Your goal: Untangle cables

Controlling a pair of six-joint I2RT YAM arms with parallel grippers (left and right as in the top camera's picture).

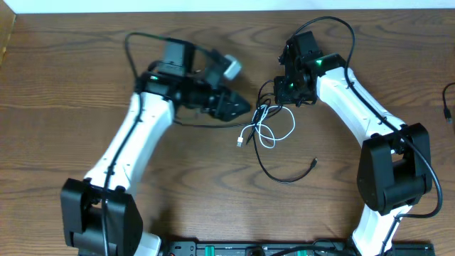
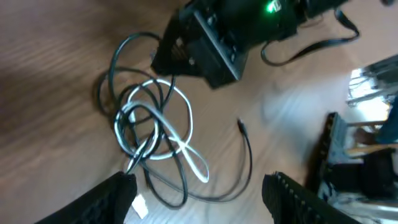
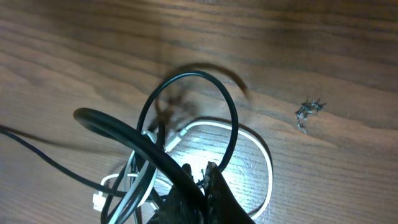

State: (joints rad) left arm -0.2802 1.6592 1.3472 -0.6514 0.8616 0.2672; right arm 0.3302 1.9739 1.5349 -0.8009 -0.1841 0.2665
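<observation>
Left claw (image 2: 199, 188) gapes empty; right claw (image 3: 200, 182) pinches black cable (image 3: 186, 74)

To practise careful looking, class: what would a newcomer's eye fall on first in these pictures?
A knot of white cable and black cable loops lies in the middle of the wooden table, between the two arms. The right gripper is shut on a raised black loop at the knot's far edge, while the left gripper hangs open just to the knot's left.

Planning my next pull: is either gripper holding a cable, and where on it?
Right gripper appears shut on the black cable at its loop, away from the plug. Left gripper is open, empty.
</observation>
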